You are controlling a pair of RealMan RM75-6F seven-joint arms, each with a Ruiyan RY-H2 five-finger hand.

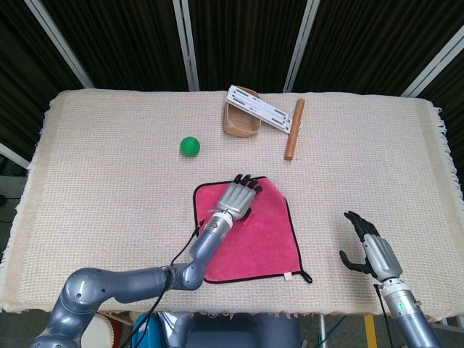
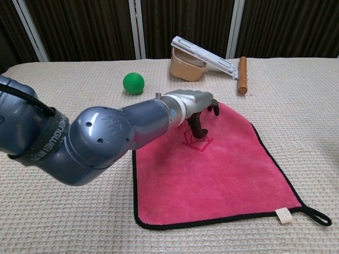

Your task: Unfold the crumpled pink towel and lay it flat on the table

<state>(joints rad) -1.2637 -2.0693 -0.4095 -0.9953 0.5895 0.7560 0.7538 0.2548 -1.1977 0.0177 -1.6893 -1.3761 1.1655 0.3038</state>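
The pink towel [image 1: 262, 235] [image 2: 212, 174] with a black hem lies spread flat near the table's front edge, a small loop at its near right corner. My left hand [image 1: 238, 198] [image 2: 197, 103] rests palm down on the towel's far half, fingers spread, holding nothing. My right hand [image 1: 371, 248] hovers to the right of the towel, clear of it, fingers apart and empty. The chest view does not show the right hand.
A green ball [image 1: 190, 146] [image 2: 133, 83] sits left of the towel's far edge. At the back stand a tan bowl [image 1: 239, 123] [image 2: 186, 69] with a white ruler-like bar [image 1: 259, 109] across it and a wooden rod [image 1: 293, 128] [image 2: 242, 74].
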